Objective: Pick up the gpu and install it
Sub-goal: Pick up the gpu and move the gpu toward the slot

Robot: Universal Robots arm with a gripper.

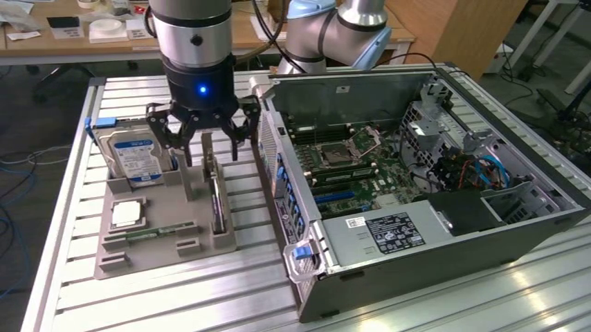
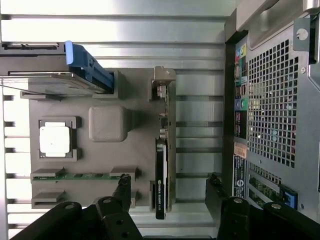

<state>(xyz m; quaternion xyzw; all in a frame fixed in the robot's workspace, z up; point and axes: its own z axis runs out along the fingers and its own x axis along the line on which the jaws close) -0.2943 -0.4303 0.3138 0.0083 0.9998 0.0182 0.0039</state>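
The gpu (image 1: 218, 207) stands on its edge in a slot along one side of the grey parts tray (image 1: 157, 257), the side nearest the computer case. It is a thin dark card with a metal bracket at one end. My gripper (image 1: 210, 153) hangs just above its body, open, with one finger on each side of the card and not touching it. The wrist view looks straight down on the gpu (image 2: 161, 160) as a narrow dark strip, and the two black fingertips (image 2: 123, 186) stand wide apart on either side of it. Nothing is held.
The tray also holds a hard drive (image 1: 135, 158) in a blue caddy, a processor (image 1: 127, 213) and a green memory stick (image 1: 152, 234). The open computer case (image 1: 416, 173) lies beside the tray on the exterior view's right, motherboard exposed. Its perforated rear panel (image 2: 272, 110) is close to the gpu.
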